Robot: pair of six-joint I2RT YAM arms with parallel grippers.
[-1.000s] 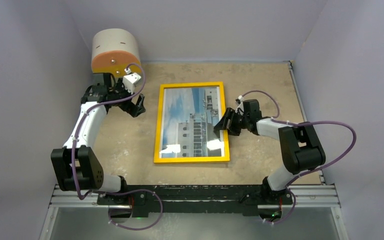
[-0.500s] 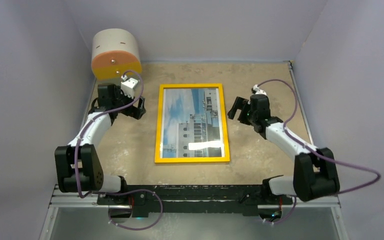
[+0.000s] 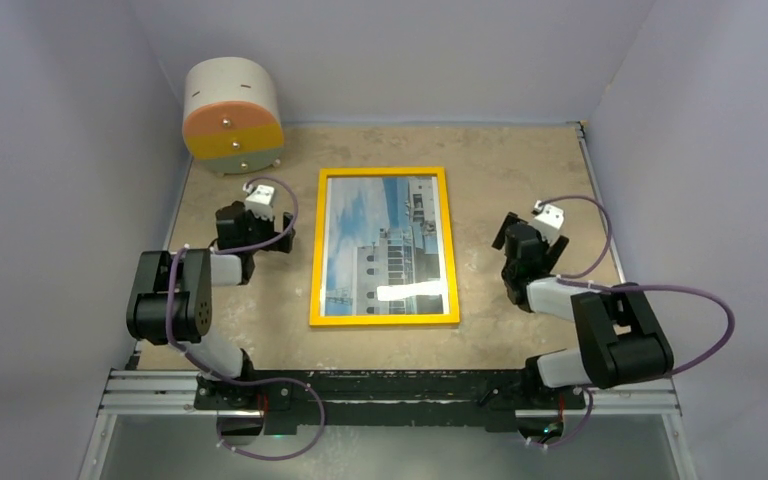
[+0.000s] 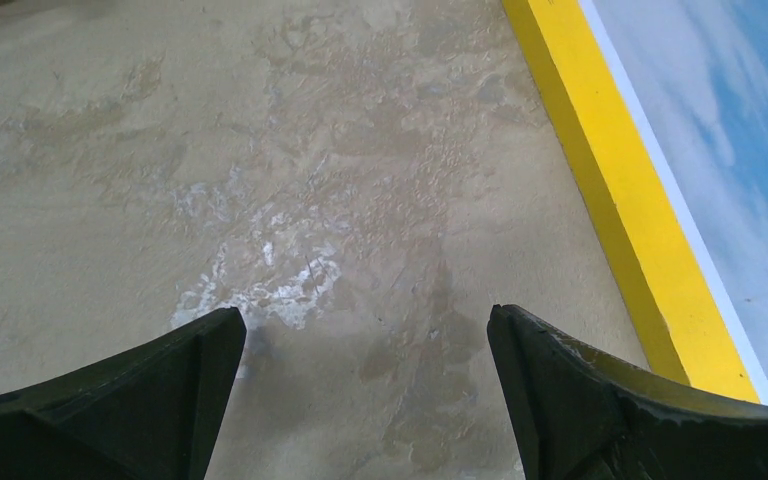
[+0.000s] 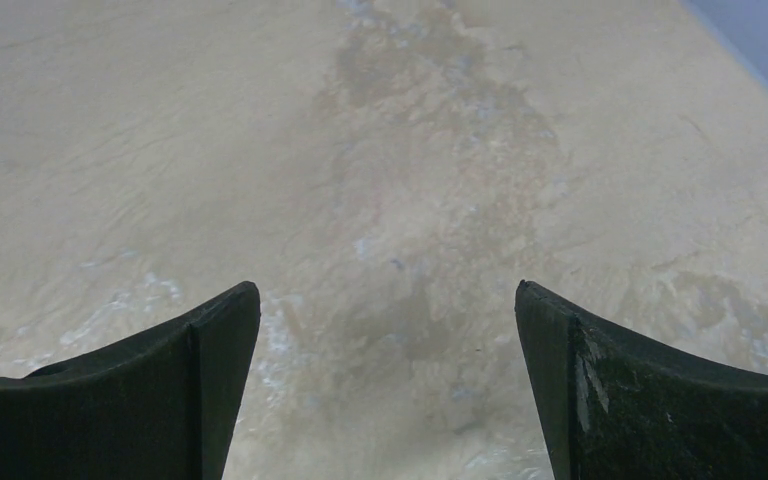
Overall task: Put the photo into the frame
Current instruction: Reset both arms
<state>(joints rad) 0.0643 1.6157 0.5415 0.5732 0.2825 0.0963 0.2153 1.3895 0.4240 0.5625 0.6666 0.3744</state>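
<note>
Sandy surface (image 3: 520, 170): photo (image 3: 385, 245) lies inside frame (image 3: 383, 172); task looks complete.
Left end effector (image 4: 365, 330) and right end effector (image 5: 388, 300): wide apart, empty, flanking it.

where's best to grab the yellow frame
Pinch the frame by its long left rail, coming from the left, where the open left end effector is close. It lies flat on the table, so only the outer edge is exposed.
</note>
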